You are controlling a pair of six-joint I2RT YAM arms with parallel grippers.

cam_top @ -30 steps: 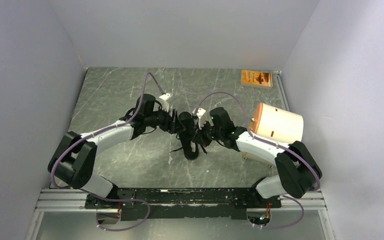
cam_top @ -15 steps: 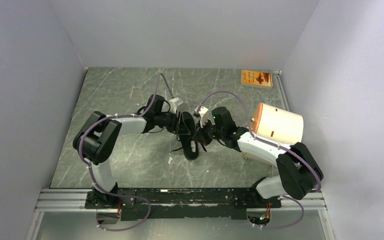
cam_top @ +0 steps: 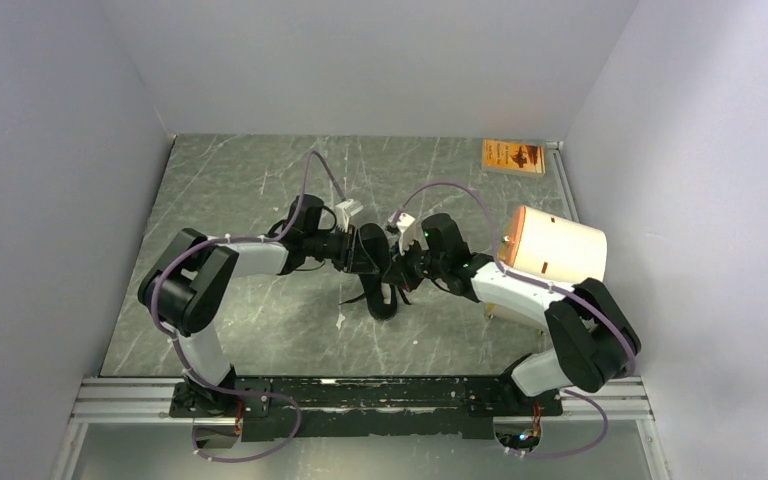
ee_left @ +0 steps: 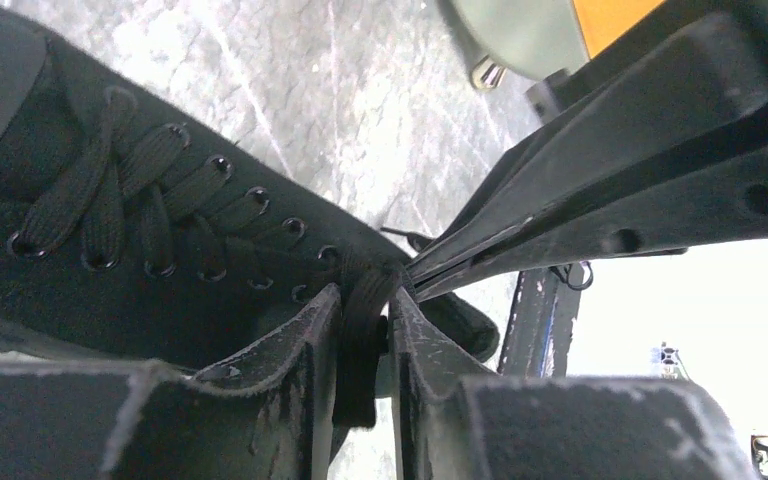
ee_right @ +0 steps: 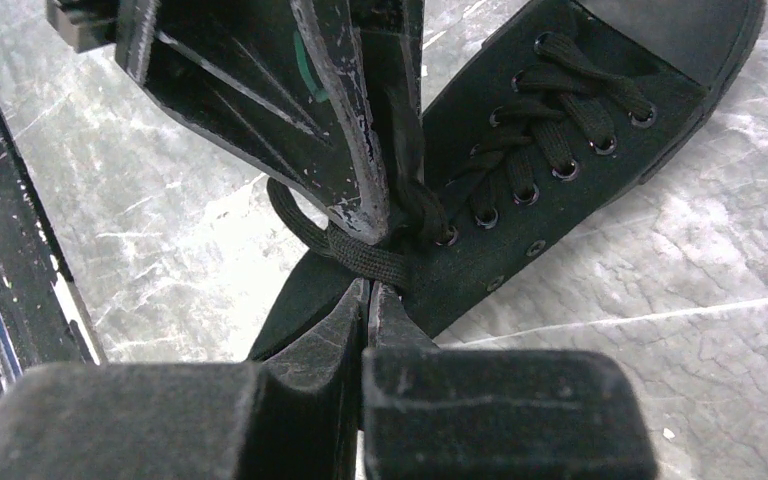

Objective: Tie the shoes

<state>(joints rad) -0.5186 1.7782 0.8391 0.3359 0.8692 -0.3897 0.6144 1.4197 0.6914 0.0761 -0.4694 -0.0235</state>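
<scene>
The black shoe [cam_top: 384, 290] lies in the middle of the table, toe toward the far side, under both grippers. My left gripper [cam_top: 373, 251] is partly closed around a flat black lace [ee_left: 361, 335] near the top eyelets; the lace stands between its fingers [ee_left: 305, 345]. My right gripper [cam_top: 401, 268] meets it from the right and is shut on a strand of lace [ee_right: 362, 257] at its fingertips [ee_right: 385, 305]. The shoe's laced front shows in the left wrist view [ee_left: 110, 230] and the right wrist view [ee_right: 560, 150]. The left gripper's fingers [ee_right: 345, 150] hang just above the right one.
A cream-and-orange curved cylinder [cam_top: 557, 246] lies on its side at the right, close to my right arm. A small orange box [cam_top: 513, 156] sits at the far right corner. Grey walls enclose the marbled table [cam_top: 240, 180] on three sides.
My left arm has swung its elbow up and to the right, and its gripper has shifted slightly right over the shoe. The right arm and the shoe have hardly moved.
</scene>
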